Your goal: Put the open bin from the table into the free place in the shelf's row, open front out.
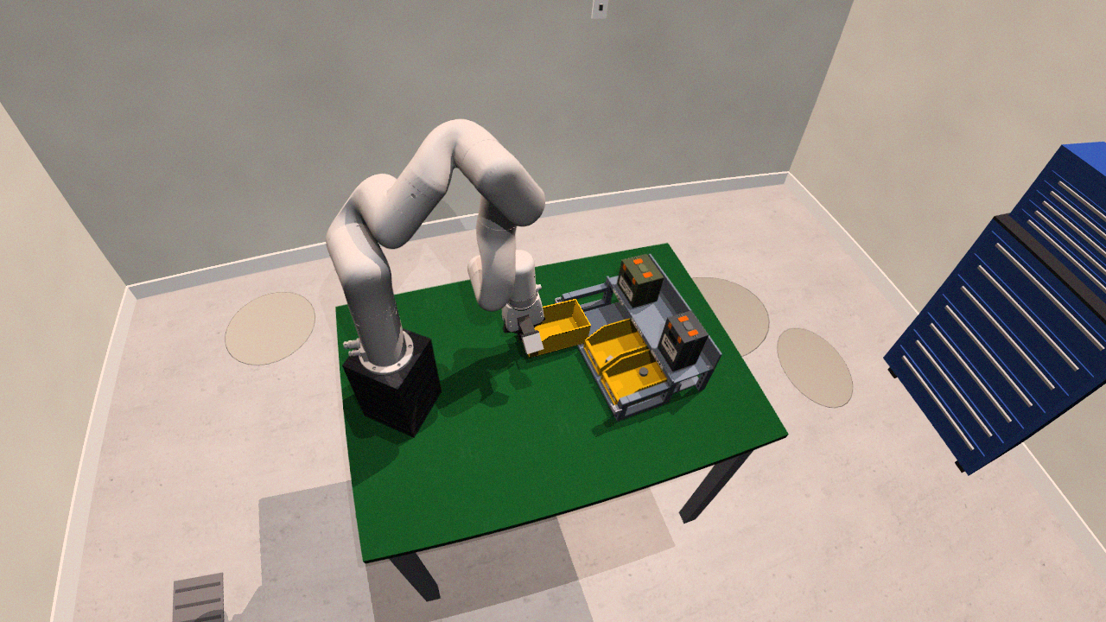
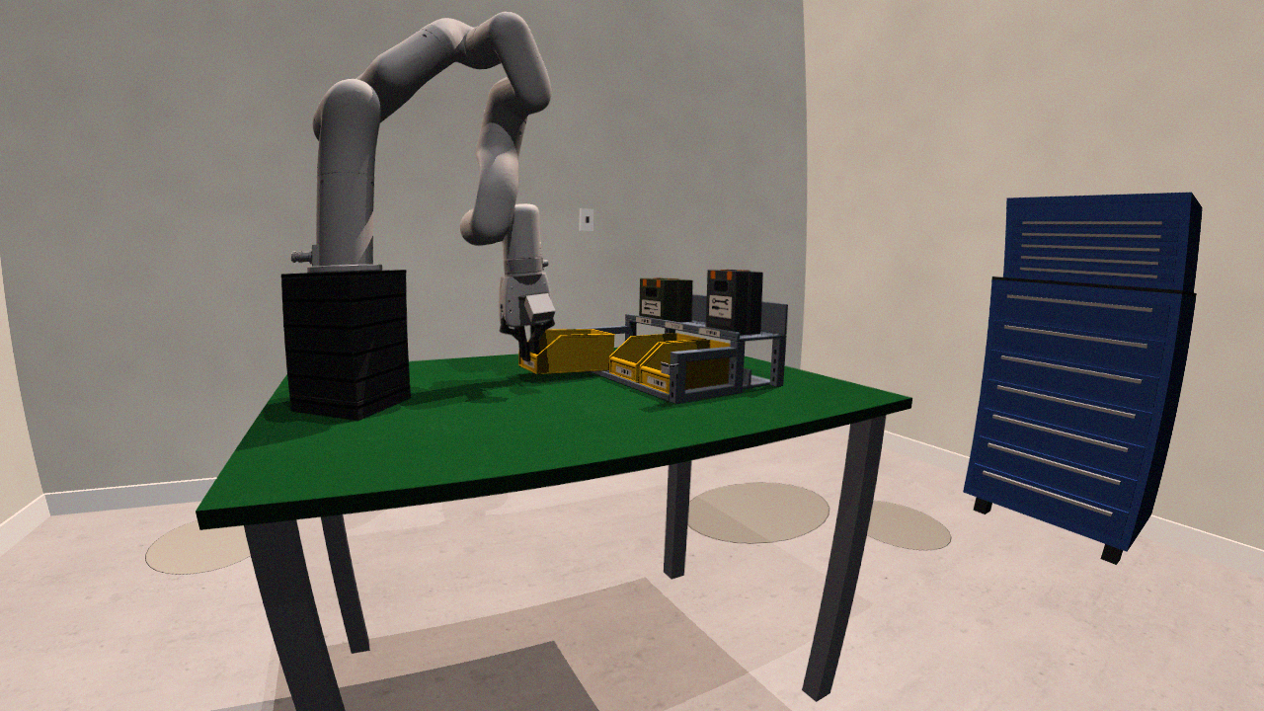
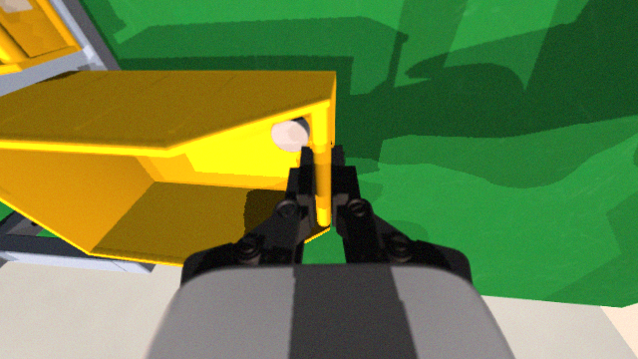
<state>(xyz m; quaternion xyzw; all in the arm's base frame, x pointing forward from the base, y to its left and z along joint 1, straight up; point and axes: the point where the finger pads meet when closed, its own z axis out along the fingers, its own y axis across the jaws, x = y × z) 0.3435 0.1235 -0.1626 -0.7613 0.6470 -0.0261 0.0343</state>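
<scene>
The yellow open bin [image 1: 562, 342] [image 2: 579, 352] [image 3: 164, 105] hangs close above the table, roughly level. Its low front is toward the arm's base and its rear end is at the shelf's front edge. My gripper [image 2: 532, 350] [image 3: 322, 164] is shut on the bin's front wall, one finger inside and one outside. A pale round part [image 3: 289, 135] shows inside by the front wall. The free place [image 1: 605, 315] is at one end of the shelf row. Two other yellow bins [image 1: 616, 345] [image 1: 633, 377] stand side by side in the row, open fronts out.
The grey shelf [image 1: 654, 320] [image 2: 675, 387] has an upper board over the bins' rear ends. Two dark boxes with orange clips [image 1: 640, 280] [image 1: 684, 340] stand on that board. A side rail [image 1: 585, 294] bounds the free place. The green table [image 1: 479, 464] lies below.
</scene>
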